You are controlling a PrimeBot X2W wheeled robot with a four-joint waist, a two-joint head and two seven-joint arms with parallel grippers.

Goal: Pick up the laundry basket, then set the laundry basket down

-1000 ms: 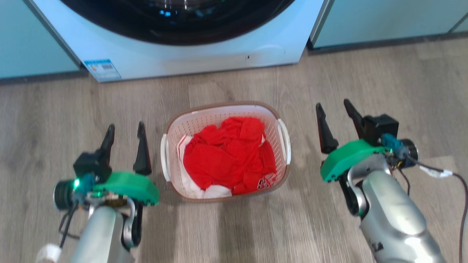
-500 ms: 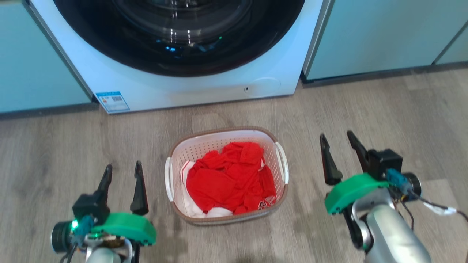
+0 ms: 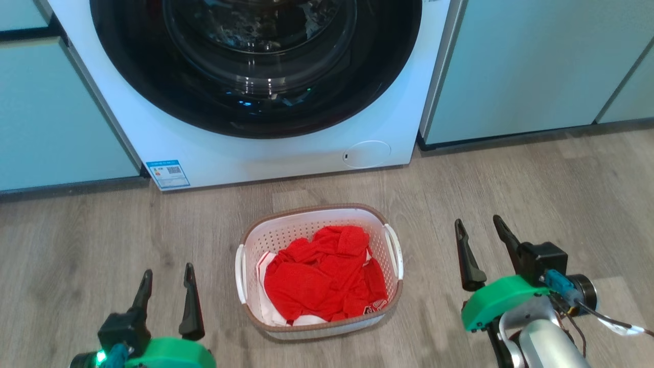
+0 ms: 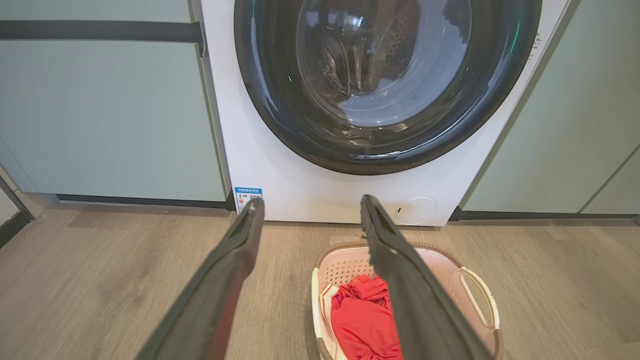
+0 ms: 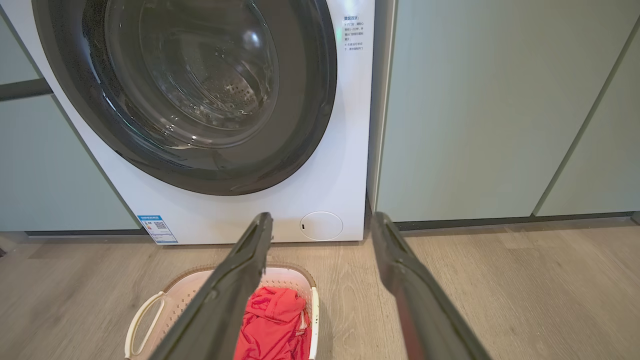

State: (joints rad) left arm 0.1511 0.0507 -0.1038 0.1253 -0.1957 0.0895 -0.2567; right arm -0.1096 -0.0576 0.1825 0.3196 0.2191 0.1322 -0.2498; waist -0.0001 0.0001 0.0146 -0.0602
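- Head view: the small white perforated plastic laundry basket (image 3: 301,231), rounded-rectangular with a brown rim and white side handles, stands on the grey wood-plank floor (image 3: 536,184) in front of the white front-loading washing machine (image 3: 286,158). A crumpled red cloth (image 3: 322,276) lies in it over something white. The left end effector (image 3: 168,271) is near the basket's left side and the right end effector (image 3: 477,221) is farther off on its right. Neither touches the basket. Both have their dark fingers spread wide and hold nothing.
- Left wrist view: the left end effector (image 4: 312,201) is wide apart and empty. The laundry basket (image 4: 345,267) sits on the floor below, partly behind the right-hand finger, with the red cloth (image 4: 362,315) inside. The washing machine (image 4: 300,195) stands between pale green cabinet fronts (image 4: 110,115).
- Right wrist view: the right end effector (image 5: 322,217) is also wide and empty. The laundry basket (image 5: 175,300) is at the lower left, partly behind the left-hand finger, with the red cloth (image 5: 275,320) showing.
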